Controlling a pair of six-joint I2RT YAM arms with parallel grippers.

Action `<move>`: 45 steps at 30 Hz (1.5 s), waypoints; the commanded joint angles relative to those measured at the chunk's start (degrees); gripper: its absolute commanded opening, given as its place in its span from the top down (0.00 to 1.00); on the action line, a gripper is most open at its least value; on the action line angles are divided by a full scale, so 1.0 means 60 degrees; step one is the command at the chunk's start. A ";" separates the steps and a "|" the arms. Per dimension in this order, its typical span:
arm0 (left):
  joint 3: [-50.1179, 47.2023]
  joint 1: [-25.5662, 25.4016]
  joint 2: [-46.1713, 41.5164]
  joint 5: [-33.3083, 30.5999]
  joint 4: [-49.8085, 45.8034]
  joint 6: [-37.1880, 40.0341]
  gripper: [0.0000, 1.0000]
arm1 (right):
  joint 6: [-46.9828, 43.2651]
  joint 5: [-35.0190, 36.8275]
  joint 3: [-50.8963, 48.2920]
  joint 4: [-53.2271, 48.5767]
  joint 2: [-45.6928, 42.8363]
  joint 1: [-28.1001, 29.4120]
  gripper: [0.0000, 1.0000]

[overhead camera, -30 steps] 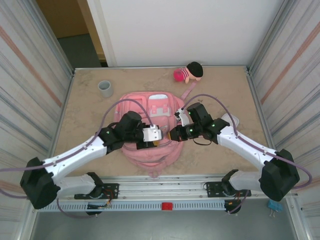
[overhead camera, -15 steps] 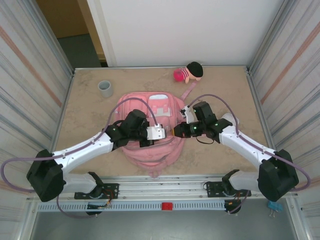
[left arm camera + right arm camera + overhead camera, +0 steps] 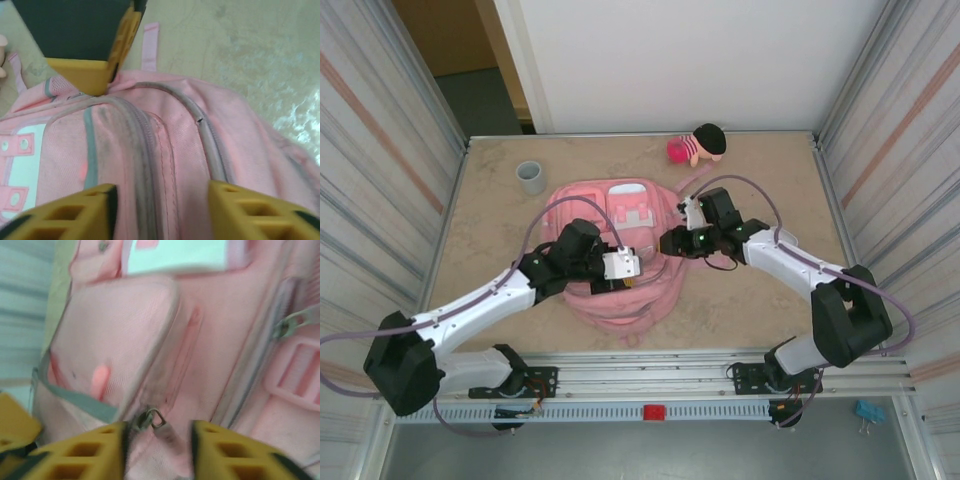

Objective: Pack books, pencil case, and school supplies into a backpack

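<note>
- Grips just released: my left hand [image 3: 162,212] and right hand [image 3: 157,440], both clamped a moment ago, now stand part open above the backpack [image 3: 582,200], holding nothing.
- Backpack lies mid-tabletop; a zip pull [image 3: 152,418] sits loose between my right hand's jaws, so zipping seems finished.

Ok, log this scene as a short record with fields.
backpack: pink, lying flat on the table
left tool: open, over a zipper seam of the backpack
right tool: open, zipper pull between its fingers
far side of table: grey cup, pink doll
</note>
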 commanded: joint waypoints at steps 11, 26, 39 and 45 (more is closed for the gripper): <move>0.2644 0.3107 -0.1301 -0.2217 -0.3549 -0.8223 0.06 | -0.0721 0.3057 0.3374 -0.3606 -0.0327 0.0574 0.01; -0.1465 0.3374 -0.0659 -0.2533 -0.2104 -1.1058 0.23 | 0.0327 0.3361 0.0681 -0.1568 0.2191 0.1622 0.16; -0.1158 0.2262 0.1975 -0.2918 0.0418 -1.1599 0.39 | 0.1206 0.3433 -0.1233 -0.0432 0.1839 0.0365 0.28; 0.0458 0.1864 0.2822 -0.3079 0.0149 -1.1338 0.34 | 0.0347 0.3455 -0.0917 -0.1050 0.1199 -0.0325 0.20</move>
